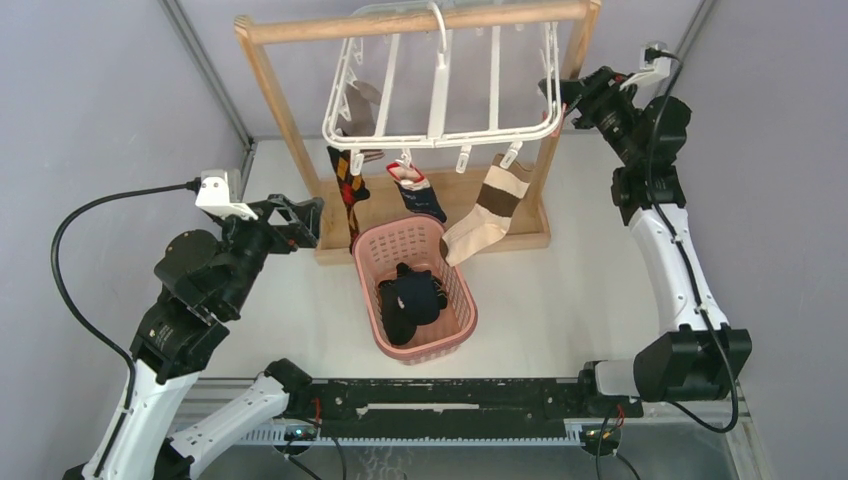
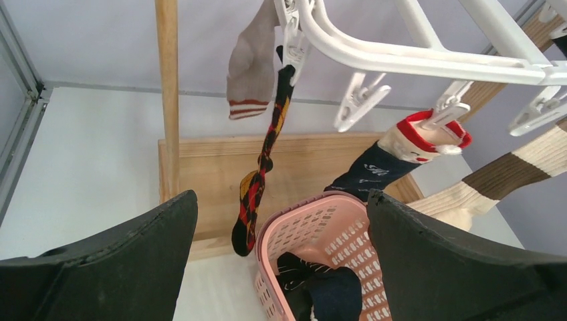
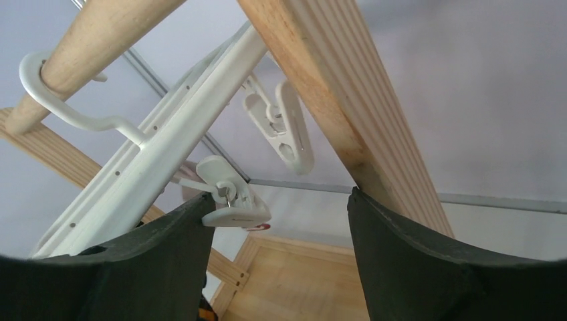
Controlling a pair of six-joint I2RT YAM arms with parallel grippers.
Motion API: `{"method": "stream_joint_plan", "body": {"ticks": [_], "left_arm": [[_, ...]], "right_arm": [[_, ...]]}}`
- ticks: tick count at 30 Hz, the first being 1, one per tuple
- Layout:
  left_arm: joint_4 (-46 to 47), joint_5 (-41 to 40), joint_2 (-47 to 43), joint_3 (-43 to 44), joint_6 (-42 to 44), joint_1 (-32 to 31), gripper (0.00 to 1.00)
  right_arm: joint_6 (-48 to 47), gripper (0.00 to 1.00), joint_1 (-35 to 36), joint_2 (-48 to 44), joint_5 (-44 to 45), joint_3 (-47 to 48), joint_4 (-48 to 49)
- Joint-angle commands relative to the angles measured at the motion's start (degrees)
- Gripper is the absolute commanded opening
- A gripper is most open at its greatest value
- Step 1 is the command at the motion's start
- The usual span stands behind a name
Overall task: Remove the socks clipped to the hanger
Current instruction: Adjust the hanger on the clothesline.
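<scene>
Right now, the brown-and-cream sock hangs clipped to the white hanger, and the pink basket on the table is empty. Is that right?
Not quite. The pink basket is not empty: dark socks lie inside it, as the top external view shows. The rest holds: the brown-and-cream sock hangs clipped to the white hanger.

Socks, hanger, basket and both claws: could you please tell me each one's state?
Argyle sock: clipped, hanging.
Red-cuffed sock: clipped, hanging.
Banded sock: clipped, hanging.
Grey sock: clipped, hanging.
Basket: upright, holds dark socks.
Hanger: hooked over rack bar.
Left claw: open, empty.
Right claw: open, empty.
</scene>
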Motion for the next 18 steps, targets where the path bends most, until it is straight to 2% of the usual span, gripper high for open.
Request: {"method": "stream_joint_plan", "body": {"ticks": [1, 18], "left_arm": [[0.44, 0.16, -0.24, 1.51, 0.15, -0.21, 1.00], [-0.37, 1.32, -2.25, -0.22, -1.46, -0.17, 1.00]], "right_arm": [[-0.41, 0.81, -2.33, -4.20, 3.18, -0.22, -1.68], [-2.36, 0.87, -2.65, -16.46, 4.79, -18.37, -7.89]]}}
